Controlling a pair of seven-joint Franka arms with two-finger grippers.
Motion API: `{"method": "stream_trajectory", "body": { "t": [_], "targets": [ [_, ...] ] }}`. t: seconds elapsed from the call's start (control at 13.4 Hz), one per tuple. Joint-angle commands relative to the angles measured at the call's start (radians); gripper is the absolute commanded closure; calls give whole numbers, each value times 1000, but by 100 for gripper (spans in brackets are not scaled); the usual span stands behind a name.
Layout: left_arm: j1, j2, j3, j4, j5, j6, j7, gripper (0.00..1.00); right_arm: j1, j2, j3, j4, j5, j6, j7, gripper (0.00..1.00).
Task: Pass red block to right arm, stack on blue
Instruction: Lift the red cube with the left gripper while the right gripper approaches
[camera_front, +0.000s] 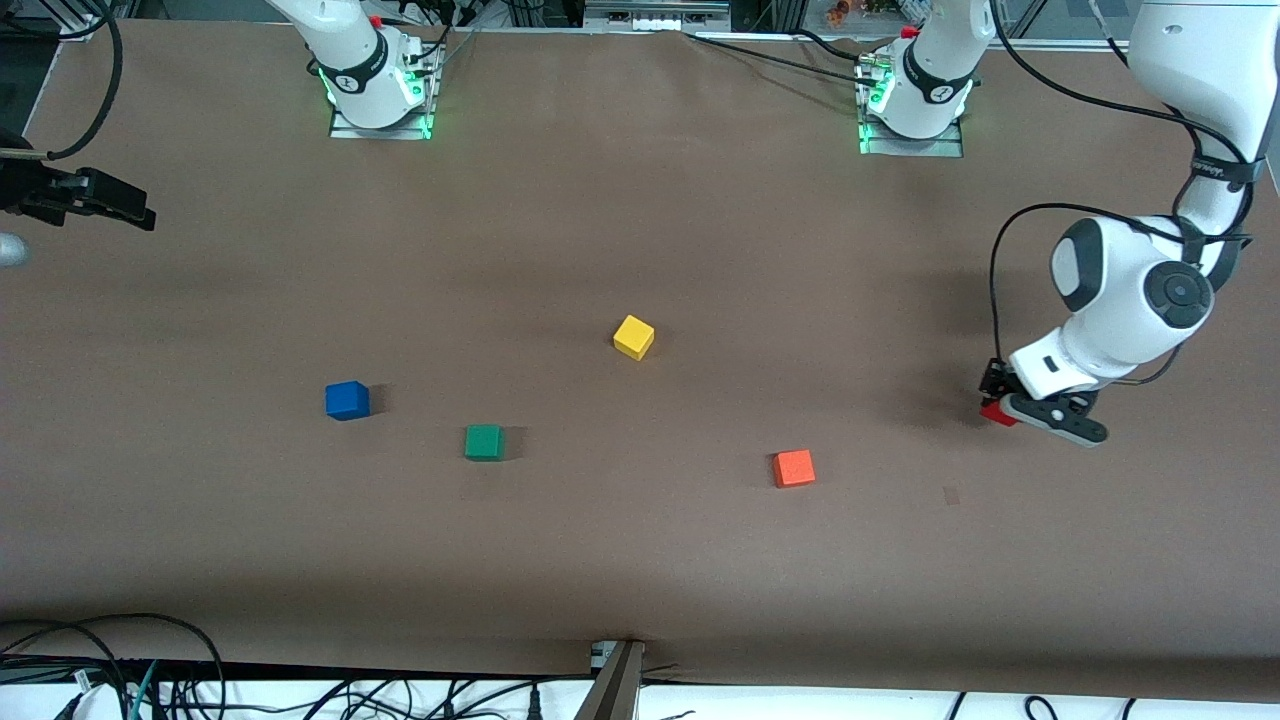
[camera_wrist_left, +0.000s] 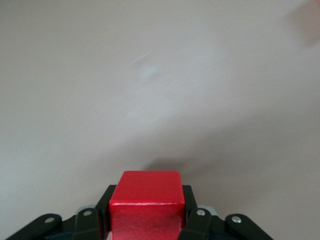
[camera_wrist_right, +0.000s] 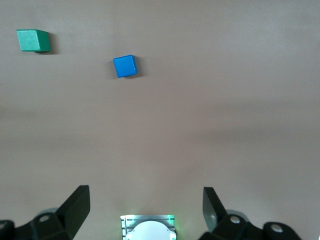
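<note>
Left gripper (camera_front: 1010, 408) clamped on red block (camera_wrist_left: 145, 202), block between jaws, low over table (camera_front: 640, 560). Right gripper (camera_wrist_right: 145, 205) spread wide, empty, waiting. Handover pending; blue block (camera_front: 347, 400) bare.

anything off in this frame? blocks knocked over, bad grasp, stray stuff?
Nothing stands out. The left end effector is shut on the red block, squarely gripped, at the left arm's end of the table. The right end effector waits open at the right arm's end. The blue block, green, yellow and orange-red cubes sit flat and apart.
</note>
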Motion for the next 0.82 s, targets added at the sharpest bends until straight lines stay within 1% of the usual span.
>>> {"method": "stream_trajectory", "body": {
  "t": [0.0,0.07,0.15,0.3,0.37,0.52,0.6,0.75],
  "targets": [
    [81,15,-123,16,-234,-8,221,81,2,24,10,0,31,4,5,0],
    [95,35,-160,20,-355,-8,311,79,8,24,16,0,33,3,5,0],
    [93,52,-174,31,-448,-8,412,79,18,26,16,0,31,4,5,0],
    [92,98,-180,66,-594,-13,587,79,28,27,16,0,36,3,5,0],
    [90,109,-196,74,-672,-13,667,79,28,27,14,-2,40,0,2,0],
    [93,132,-232,98,-792,-21,787,79,28,53,16,-2,46,-9,-8,0],
    [95,138,-245,109,-838,-46,821,79,37,59,16,-2,57,-9,-8,0],
    [93,166,-251,161,-934,-146,884,80,68,95,16,-2,143,-8,-7,0]
  ]
}}
